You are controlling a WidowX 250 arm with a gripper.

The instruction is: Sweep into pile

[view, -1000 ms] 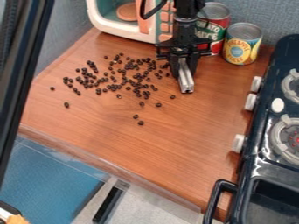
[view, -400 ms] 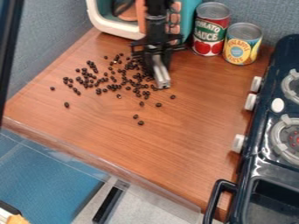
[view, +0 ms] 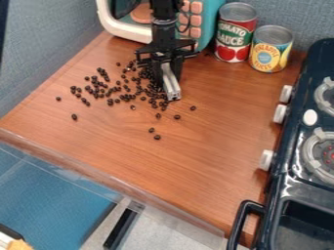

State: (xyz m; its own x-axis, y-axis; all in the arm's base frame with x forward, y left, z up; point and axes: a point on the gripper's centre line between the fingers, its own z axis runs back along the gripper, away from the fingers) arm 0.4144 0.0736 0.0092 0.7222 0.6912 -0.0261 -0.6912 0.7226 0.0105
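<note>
Hanging over ctr. (view: 196, 166), claw (view: 168, 82) is clamped on silver bar (view: 171, 87). Dk. beans (view: 126, 88) are scattered loosely beside claw, mostly view-L; a few strays are seen below. Farther, view-R: red can (view: 235, 31), then yellow can (view: 271, 49); stove (view: 293, 128) is sited well apart.

We see the tool (view: 168, 80) hanging over the brown counter (view: 202, 166), with a silvery bar (view: 171, 86) slanting down from it at the right side of a loose scatter of dark beans (view: 96, 91). A few beans lie apart, nearer us. Behind the tool, we see a toy microwave (view: 124, 29) with orange buttons. To its right stand a red can (view: 234, 36) and, just beside it, a yellow and blue can (view: 270, 51), both upright. A dark toy stove (view: 287, 178) with white knobs lines the right side.
</note>
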